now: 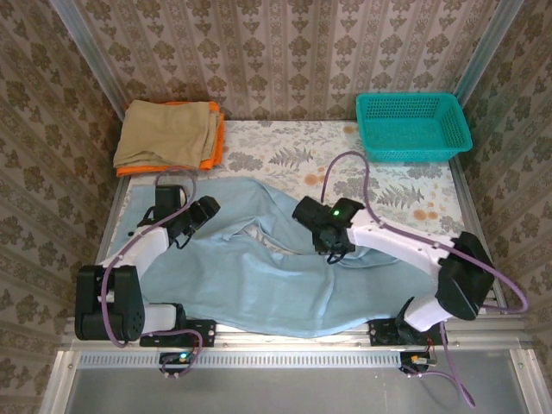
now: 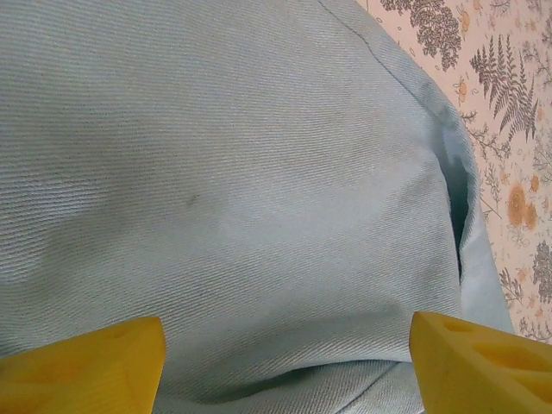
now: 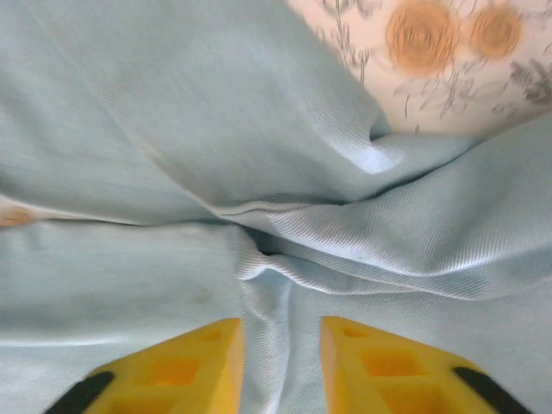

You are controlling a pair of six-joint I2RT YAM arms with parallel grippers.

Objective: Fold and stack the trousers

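The pale light-blue trousers point(image 1: 259, 276) lie spread and rumpled across the near half of the table, with folds bunched near the middle. My left gripper point(image 1: 205, 211) hovers over their upper left part. In the left wrist view it point(image 2: 287, 345) stands wide open above smooth cloth point(image 2: 259, 172), with nothing between its yellow fingers point(image 2: 95, 362). My right gripper point(image 1: 330, 246) is low over the bunched folds at the centre right. Seen from its wrist, it point(image 3: 280, 332) is open by a narrow gap, and a raised ridge of the trousers point(image 3: 172, 112) runs between its fingers point(image 3: 181, 366).
A tan folded cloth point(image 1: 168, 134) rests on an orange folded cloth point(image 1: 216, 153) at the back left corner. A teal basket point(image 1: 412, 125) stands at the back right. The floral table cover point(image 1: 293, 155) shows behind the trousers. Patterned walls close in on three sides.
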